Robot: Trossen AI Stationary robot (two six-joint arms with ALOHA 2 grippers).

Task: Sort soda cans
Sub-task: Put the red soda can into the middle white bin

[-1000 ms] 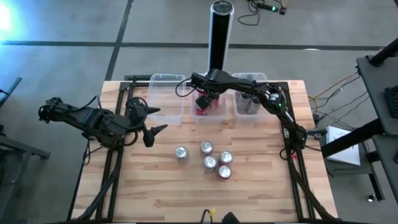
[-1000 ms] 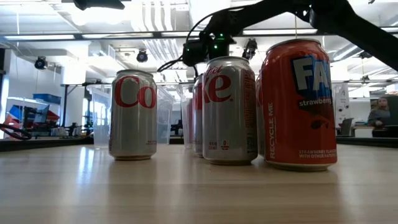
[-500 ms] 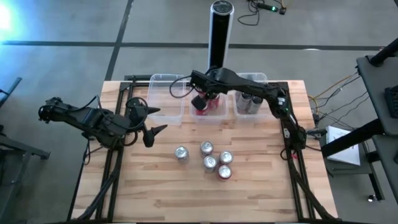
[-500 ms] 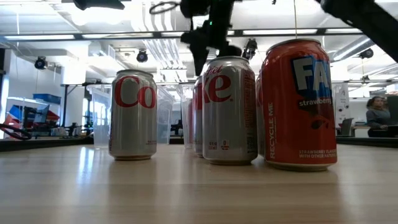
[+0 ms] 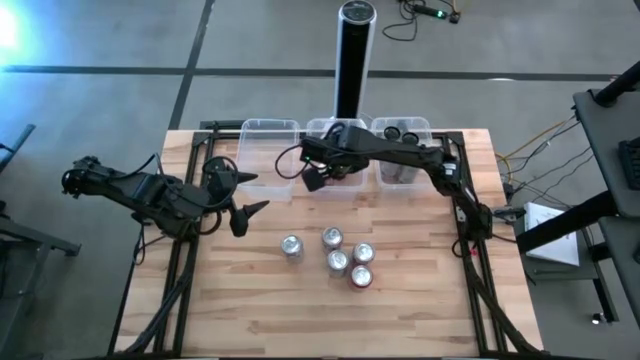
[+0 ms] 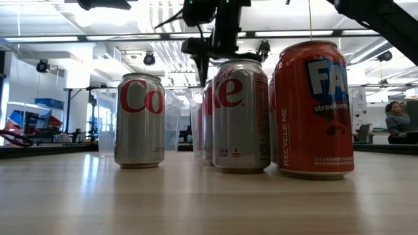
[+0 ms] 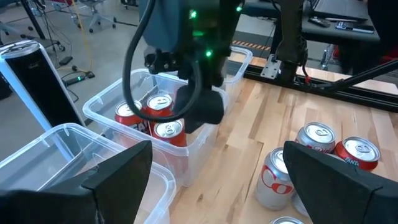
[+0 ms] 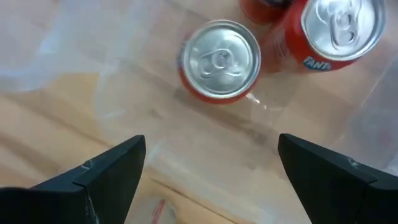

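Observation:
Five soda cans stand upright near the table's middle: silver ones (image 5: 291, 246) (image 5: 332, 238) (image 5: 338, 261) and red ones (image 5: 364, 253) (image 5: 361, 277). Three clear bins line the far edge. The middle bin (image 5: 352, 183) holds red cans (image 8: 221, 61) (image 8: 339, 28), and the right bin (image 5: 424, 128) holds dark and silver cans. My right gripper (image 5: 313, 180) hangs open and empty over the middle bin's near left corner, pointing down; in its wrist view the gripper (image 8: 211, 180) shows nothing between the fingers. My left gripper (image 5: 262, 191) waits open at the table's left.
The left bin (image 5: 270, 128) stands beside the middle one. A tall black-and-silver post (image 5: 354, 55) rises just beyond the bins. The near half of the wooden table (image 5: 300, 320) has free room. A person sits far off in the room (image 6: 397, 117).
My right gripper has risen out of the middle bin and drawn toward the table's near and left edges, rolling its wrist as it went. The cans on the table and my left arm have kept still.

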